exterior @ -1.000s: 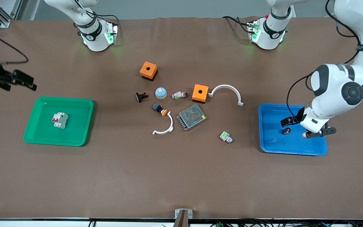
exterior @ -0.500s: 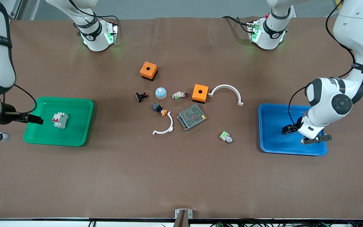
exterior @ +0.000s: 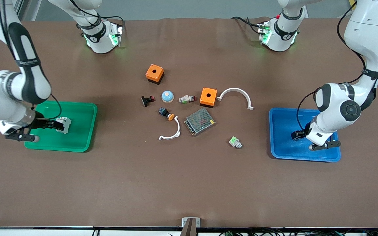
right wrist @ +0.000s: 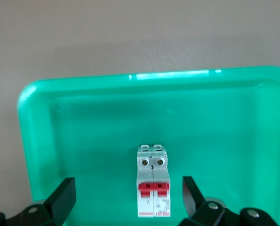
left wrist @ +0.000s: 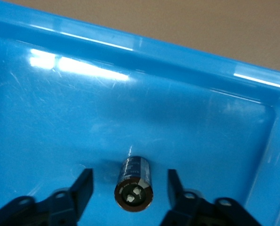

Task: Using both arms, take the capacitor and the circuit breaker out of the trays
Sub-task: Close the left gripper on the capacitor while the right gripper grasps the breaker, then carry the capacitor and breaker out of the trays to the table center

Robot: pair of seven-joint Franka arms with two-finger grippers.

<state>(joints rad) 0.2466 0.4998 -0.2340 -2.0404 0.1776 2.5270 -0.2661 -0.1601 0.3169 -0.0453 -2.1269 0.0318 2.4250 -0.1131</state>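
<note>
While a brown table [exterior: 189,183] fills the frame, both grippers are held wide.
Capacitor [left wrist: 133,183] is straddled by left gripper [left wrist: 129,190] in blue tray [exterior: 284,150]; breaker [right wrist: 153,188] by right gripper [right wrist: 129,195] in green tray [exterior: 80,137].

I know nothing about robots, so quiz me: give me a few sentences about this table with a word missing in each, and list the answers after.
1. The tiny black cylindrical capacitor lies in the ____ plastic tray.
2. The white-grey breaker block with red levers sits in the ____ plastic tray.
3. The left pincer has its fingers ____ on either side of the capacitor.
4. The right pincer has its open fingers on either side of the ____.

Missing words: blue; green; open; breaker
</note>
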